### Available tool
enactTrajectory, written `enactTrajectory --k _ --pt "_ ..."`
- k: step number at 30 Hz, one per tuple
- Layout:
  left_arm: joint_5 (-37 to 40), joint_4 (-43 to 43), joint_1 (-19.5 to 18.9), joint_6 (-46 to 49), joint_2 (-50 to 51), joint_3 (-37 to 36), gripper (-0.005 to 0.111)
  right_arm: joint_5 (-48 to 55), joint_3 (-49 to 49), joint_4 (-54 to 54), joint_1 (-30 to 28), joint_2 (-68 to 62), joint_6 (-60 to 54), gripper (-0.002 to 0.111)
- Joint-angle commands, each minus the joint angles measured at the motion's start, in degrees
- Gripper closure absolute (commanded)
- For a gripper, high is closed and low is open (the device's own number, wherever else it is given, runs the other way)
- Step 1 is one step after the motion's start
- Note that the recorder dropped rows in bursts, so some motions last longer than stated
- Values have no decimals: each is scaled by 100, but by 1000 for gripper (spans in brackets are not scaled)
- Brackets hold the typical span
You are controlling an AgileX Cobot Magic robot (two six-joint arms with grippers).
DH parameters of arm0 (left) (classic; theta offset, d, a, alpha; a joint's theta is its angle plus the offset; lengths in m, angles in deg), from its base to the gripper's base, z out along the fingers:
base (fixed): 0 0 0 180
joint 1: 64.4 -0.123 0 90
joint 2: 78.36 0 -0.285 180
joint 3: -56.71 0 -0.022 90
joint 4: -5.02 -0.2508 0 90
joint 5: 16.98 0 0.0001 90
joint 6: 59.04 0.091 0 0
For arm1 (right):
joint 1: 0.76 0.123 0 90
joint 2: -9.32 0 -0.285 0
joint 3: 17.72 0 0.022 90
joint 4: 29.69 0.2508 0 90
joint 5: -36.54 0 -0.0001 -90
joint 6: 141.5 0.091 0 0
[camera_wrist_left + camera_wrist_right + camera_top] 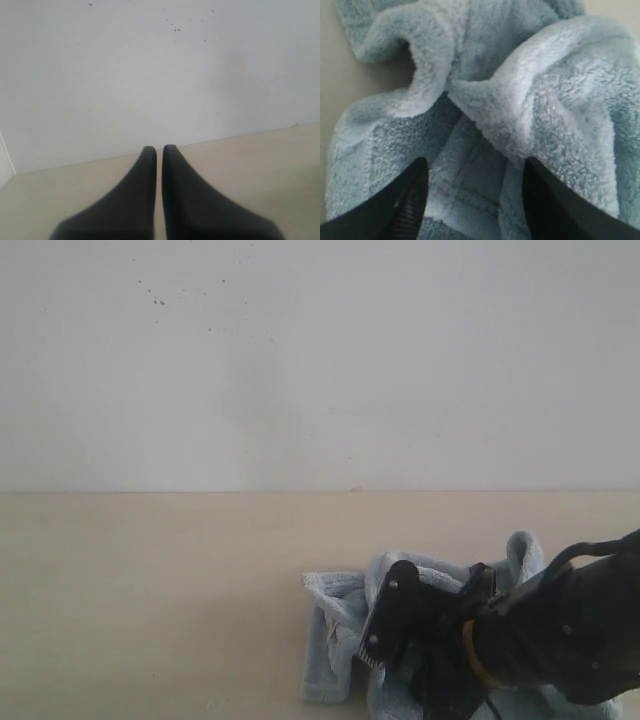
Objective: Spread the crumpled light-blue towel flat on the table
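Right tool (475, 167) hovered released over the crumpled towel (560, 100); gripping an outer edge, not the bulky fold beneath it, would probably have spread best. Left tool (159, 150) was clenched, empty.

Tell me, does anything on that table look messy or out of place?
Only the towel: it lies crumpled in a heap toward the right of the table, with its folds bunched up rather than flat. Nothing looks spilled or broken.

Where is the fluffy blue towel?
In the exterior view the towel lies crumpled on the table at the lower right, under the right arm's open fingers.
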Motion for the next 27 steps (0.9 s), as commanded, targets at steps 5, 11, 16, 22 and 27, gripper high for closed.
enactTrajectory --k 5,11,16,22,27 --pt "45 53 -8 4 -14 -21 103 293 457 9 139 -337 -91 54" --pt "45 53 -8 4 -14 -21 103 293 830 9 139 -488 22 57" --pt "45 53 -8 4 -14 -21 103 482 1050 9 139 -674 100 96" --pt "45 53 -8 4 -14 -21 103 1569 1284 9 -371 -303 676 109" --pt "45 53 -8 4 -14 -21 103 1128 1274 206 -1644 219 968 109"
